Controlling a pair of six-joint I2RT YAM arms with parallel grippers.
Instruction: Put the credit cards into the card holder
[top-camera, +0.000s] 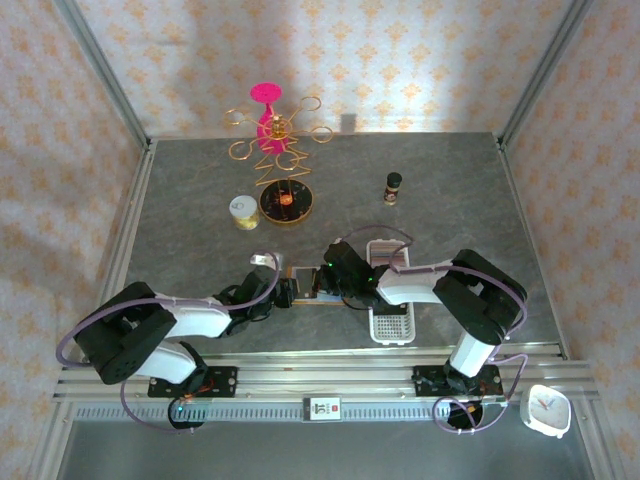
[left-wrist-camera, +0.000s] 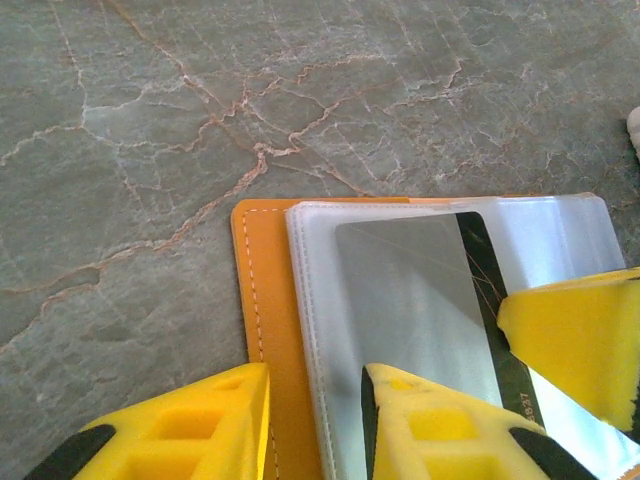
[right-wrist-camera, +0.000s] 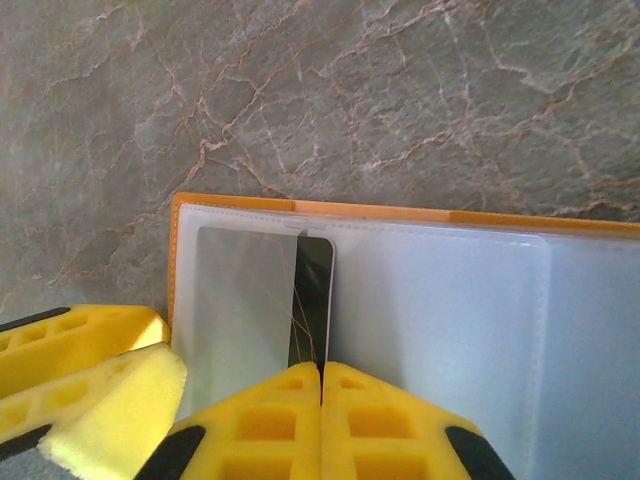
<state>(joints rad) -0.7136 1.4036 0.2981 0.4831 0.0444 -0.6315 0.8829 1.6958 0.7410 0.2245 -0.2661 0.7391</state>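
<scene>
In the top view, the left arm reaches from the lower left toward the middle of the frame, where the orange card holder (top-camera: 303, 282) lies open on the grey desk (top-camera: 450, 200). In the left wrist view, the left fingers (left-wrist-camera: 215, 425) stand apart at the bottom edge, one at the holder's stitched orange border, the other over its clear pocket (left-wrist-camera: 320, 300). A grey credit card (left-wrist-camera: 400, 300) with a dark stripe sits partly inside that pocket. The right fingers (right-wrist-camera: 322, 390), at bottom centre of the right wrist view, are pressed together, their tips at the card's dark stripe. In the top view, a white slotted tray (top-camera: 392, 322) lies just right of the holder.
</scene>
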